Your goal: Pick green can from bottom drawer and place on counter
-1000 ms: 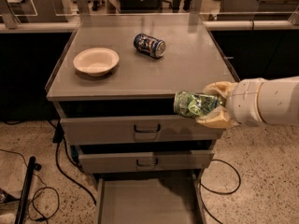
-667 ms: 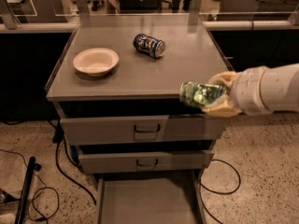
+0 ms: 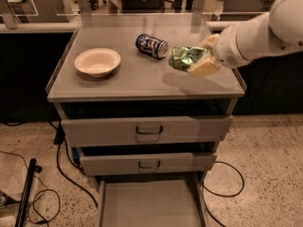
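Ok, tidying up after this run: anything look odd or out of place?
The blue can lies tipped on its side on the counter. The green can, held by the gripper above the counter's right side, looks crumpled. The bottom drawer stands open.

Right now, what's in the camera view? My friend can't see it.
The gripper holds the green can over the right side of the counter. A white bowl and a blue can rest on it, and the bottom drawer is open below.
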{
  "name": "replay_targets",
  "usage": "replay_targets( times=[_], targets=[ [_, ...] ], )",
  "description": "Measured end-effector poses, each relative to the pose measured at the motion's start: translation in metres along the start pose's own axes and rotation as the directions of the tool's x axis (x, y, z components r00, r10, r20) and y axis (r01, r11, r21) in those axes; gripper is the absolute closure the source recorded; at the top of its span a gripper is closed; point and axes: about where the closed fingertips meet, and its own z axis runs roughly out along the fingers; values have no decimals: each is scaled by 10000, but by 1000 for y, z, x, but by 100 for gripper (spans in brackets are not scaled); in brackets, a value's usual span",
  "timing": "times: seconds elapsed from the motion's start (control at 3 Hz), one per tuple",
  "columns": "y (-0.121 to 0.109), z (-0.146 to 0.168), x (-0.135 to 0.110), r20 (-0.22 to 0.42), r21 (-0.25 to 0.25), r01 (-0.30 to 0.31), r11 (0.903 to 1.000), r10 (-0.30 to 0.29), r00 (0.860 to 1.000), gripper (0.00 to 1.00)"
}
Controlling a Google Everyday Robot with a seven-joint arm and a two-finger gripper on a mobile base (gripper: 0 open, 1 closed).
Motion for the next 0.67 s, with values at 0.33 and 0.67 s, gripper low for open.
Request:
replay_targets(
  times=[0.33,0.67],
  targets=[
    [-22,25,-23,359,-378,-370,9986,384,9986,100],
    [-25,45,-23,489,-639,-1122,9916,1154,9921,100]
  ],
)
